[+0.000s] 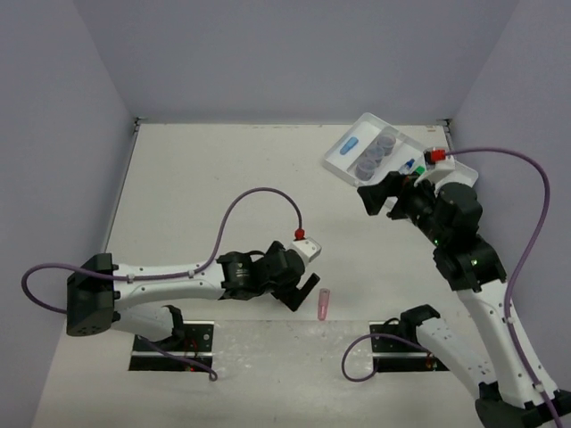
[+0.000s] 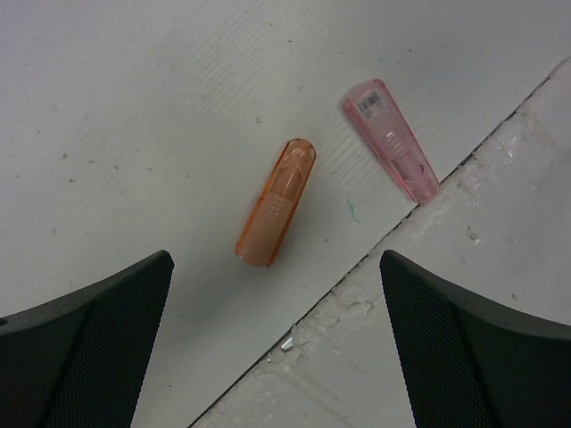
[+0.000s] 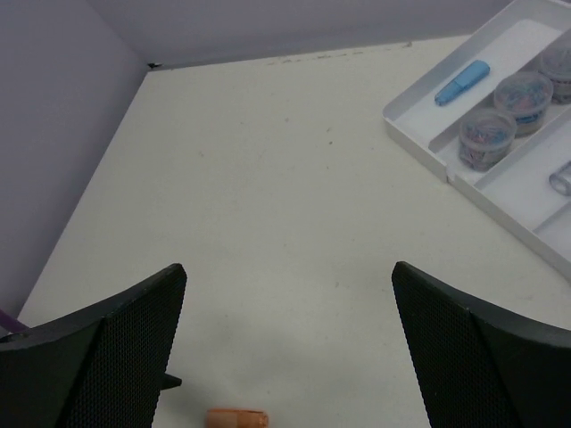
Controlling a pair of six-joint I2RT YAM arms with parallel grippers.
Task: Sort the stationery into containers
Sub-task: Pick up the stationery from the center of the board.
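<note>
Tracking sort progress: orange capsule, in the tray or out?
Out. The orange capsule lies flat on the table beside the pink capsule, not touching it; the white tray sits elsewhere, at the far right.

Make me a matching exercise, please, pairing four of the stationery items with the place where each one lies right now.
Items:
1. orange capsule piece
2. pink capsule piece
3. blue capsule piece
4. round pots

Places:
A. alone in a compartment of the white tray
B. on the table, beside its seam
C. in a row in one tray compartment
D. on the table, in line with the middle of the open left gripper

Pairs: 1-D, 2-B, 3-A, 4-C.
</note>
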